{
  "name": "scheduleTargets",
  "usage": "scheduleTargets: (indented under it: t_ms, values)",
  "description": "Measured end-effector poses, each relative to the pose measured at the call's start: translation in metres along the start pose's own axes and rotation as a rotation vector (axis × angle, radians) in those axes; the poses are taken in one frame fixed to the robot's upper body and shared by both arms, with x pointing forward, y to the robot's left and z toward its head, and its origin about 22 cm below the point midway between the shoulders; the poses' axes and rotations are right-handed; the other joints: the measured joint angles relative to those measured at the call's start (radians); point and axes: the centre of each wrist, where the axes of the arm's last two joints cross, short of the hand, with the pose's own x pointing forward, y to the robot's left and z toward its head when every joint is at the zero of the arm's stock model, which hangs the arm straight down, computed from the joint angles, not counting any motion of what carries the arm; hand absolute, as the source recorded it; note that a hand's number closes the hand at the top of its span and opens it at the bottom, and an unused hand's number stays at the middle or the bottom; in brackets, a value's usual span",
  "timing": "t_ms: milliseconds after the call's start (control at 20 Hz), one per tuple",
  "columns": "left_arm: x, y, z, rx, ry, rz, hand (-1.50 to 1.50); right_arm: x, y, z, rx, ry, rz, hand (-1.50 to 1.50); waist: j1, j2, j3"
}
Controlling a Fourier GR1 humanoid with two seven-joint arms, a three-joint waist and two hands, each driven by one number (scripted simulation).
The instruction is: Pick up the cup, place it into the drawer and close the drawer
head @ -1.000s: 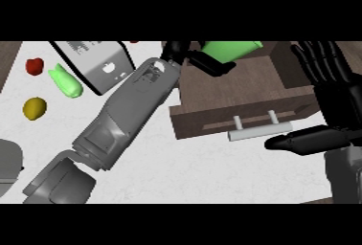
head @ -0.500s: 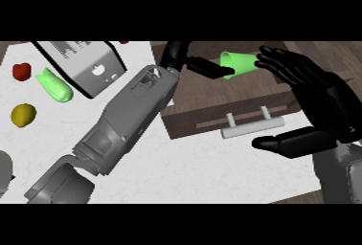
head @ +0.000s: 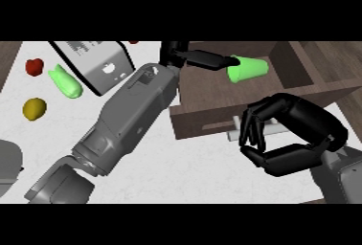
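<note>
The green cup (head: 249, 70) lies tilted on its side over the open brown drawer (head: 212, 103) at the upper right. My left hand (head: 201, 58) reaches in from the lower left, a fingertip at the cup's left end. The hand covers part of that end. My right hand (head: 293, 136) hangs at the drawer's front with its fingers curled and nothing in them. They sit in front of the pale drawer handle (head: 235, 130); I cannot tell whether they touch it.
On the white counter at the left lie a red fruit (head: 33, 66), a green vegetable (head: 63, 82) and a yellow fruit (head: 33, 108). A white-and-grey board (head: 96, 64) stands behind my left forearm. A grey object (head: 7, 162) shows at the left edge.
The cup now sits at my left hand's fingertips, lower over the drawer. My right hand has curled its fingers and come in to the drawer's front by the handle.
</note>
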Motion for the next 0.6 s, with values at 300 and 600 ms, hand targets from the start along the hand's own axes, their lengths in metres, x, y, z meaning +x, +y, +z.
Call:
scheduleTargets:
  t_ms: [300,600]
  values:
    - [-0.006,0.004,0.002,0.065,-0.011,0.013,-1.5,-0.004,0.008,0.013,0.053,0.198,0.213,-1.5,0.055,-0.012,0.001]
    - [-0.016,0.012,0.009,0.085,-0.032,0.074,-1.5,-0.047,0.024,0.014,0.012,0.36,0.338,-1.5,0.12,-0.019,0.001]
